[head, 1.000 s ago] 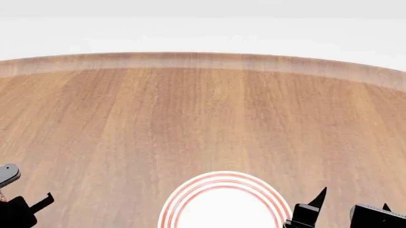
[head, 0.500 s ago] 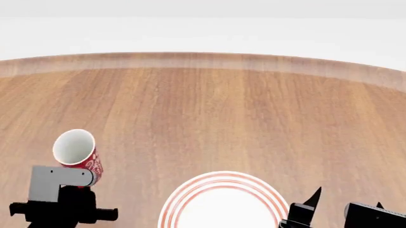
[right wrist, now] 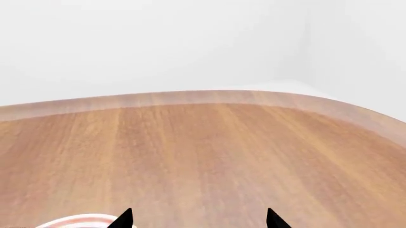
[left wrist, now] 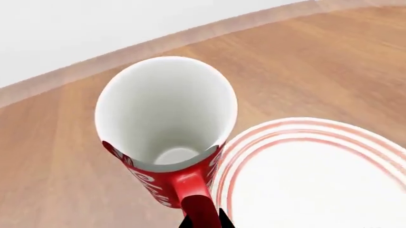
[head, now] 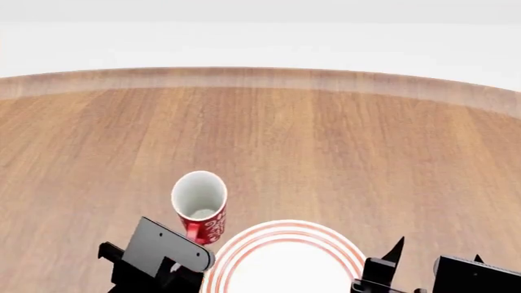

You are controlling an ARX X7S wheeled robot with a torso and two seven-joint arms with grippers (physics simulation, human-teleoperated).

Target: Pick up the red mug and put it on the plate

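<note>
The red mug [head: 201,210] with its white floral pattern and white inside hangs tilted above the table, just left of the plate [head: 285,259]. My left gripper [left wrist: 203,221] is shut on the mug's red handle [left wrist: 193,197]; the mug [left wrist: 166,137] fills the left wrist view, with the plate's red-ringed rim [left wrist: 254,142] beside it. In the head view the left arm [head: 158,253] reaches in from the lower left, its gripper in view. My right gripper [right wrist: 198,219] is open and empty, its tips [head: 395,250] just right of the plate.
The wooden table [head: 326,146] has rounded corners, with its far edge [head: 260,76] against a white wall. A sliver of the plate's rim [right wrist: 82,221] shows in the right wrist view.
My left arm has come in from the lower left carrying the red mug, moving it right until it hangs beside the plate's left rim. The right gripper has shifted slightly left.
</note>
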